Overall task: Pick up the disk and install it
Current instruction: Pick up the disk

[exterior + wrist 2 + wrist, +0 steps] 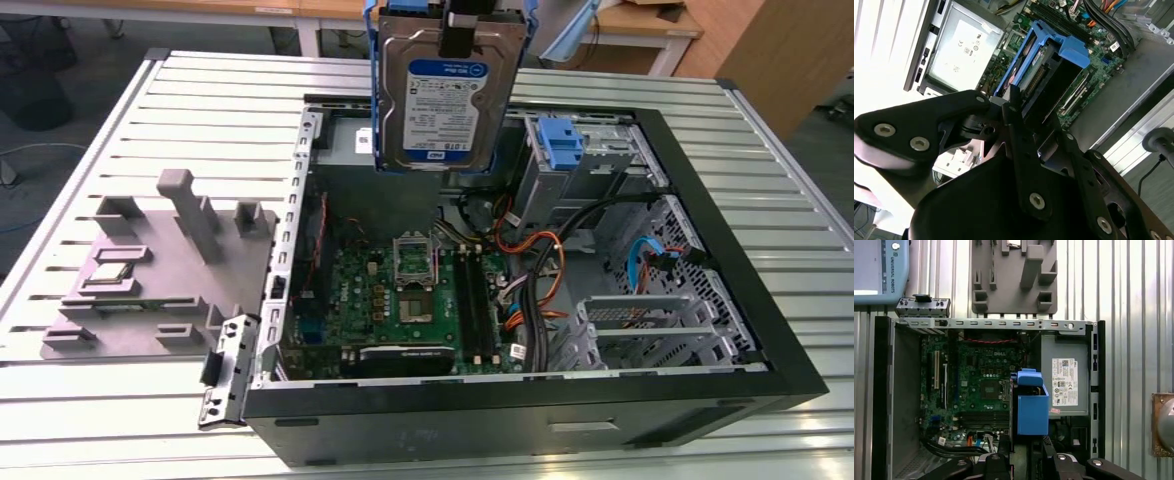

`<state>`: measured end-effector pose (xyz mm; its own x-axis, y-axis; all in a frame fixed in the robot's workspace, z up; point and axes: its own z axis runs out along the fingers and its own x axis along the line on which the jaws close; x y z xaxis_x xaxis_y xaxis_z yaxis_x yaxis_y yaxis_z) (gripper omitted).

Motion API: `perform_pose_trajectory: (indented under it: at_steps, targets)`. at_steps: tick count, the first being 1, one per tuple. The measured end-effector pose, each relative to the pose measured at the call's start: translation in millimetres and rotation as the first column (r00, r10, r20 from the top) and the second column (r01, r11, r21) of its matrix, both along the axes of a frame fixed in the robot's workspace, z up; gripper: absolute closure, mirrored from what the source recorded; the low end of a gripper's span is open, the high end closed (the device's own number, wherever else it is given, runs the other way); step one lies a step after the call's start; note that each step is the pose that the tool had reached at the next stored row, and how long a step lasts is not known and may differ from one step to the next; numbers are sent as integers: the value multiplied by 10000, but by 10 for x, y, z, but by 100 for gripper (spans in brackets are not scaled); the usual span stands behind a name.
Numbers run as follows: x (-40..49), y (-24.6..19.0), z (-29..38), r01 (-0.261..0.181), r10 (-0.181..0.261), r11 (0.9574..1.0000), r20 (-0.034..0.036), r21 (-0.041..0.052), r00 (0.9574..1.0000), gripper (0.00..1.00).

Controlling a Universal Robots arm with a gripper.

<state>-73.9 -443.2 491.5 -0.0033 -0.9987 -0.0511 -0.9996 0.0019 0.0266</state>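
Where the disk [447, 95] is: up in the air, hanging on edge above the open computer case [747, 330], label facing the exterior camera, blue frame [390, 120] down its sides.
Jaws: clamped on the disk at its upper end; my gripper [459, 35] has one dark finger lying over the silver face, and I've got it firmly.
Done: the pick-up, I'd say. The disk is well clear of the table [80, 420] and touches nothing in the case.
Left: the whole install, by my judgement. It sits in no bay, and the drive cage with the blue latch [567, 145] stands apart from it.
Below me: motherboard [400, 300] on the case floor, a tangle of cables [547, 270] towards the exterior view's right, and a grey fixture plate [160, 270] outside the case on the exterior view's left.
Exterior view: gives me the label face and how high I am above the case, which neither wrist camera does.
First wrist view: looks straight down, so the disk is just a blue block [1031, 407] lined up over the motherboard's edge, beside the grey metal box [1064, 380] with its white sticker.
Second wrist view: shows the far edge of the disk with its connector strip [1035, 77] and my fingers [1015, 107] either side of it, and that grip detail comes from nowhere else.
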Motion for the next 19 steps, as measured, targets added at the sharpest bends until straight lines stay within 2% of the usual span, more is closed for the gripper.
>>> perform_pose_trajectory:
  at_steps: [11, 19]
  targets:
    - [1, -39, -1, 0, 0, 10000, 0, 0, 10000, 65]
    - [1, -39, -1, 0, 0, 10000, 0, 0, 10000, 65]
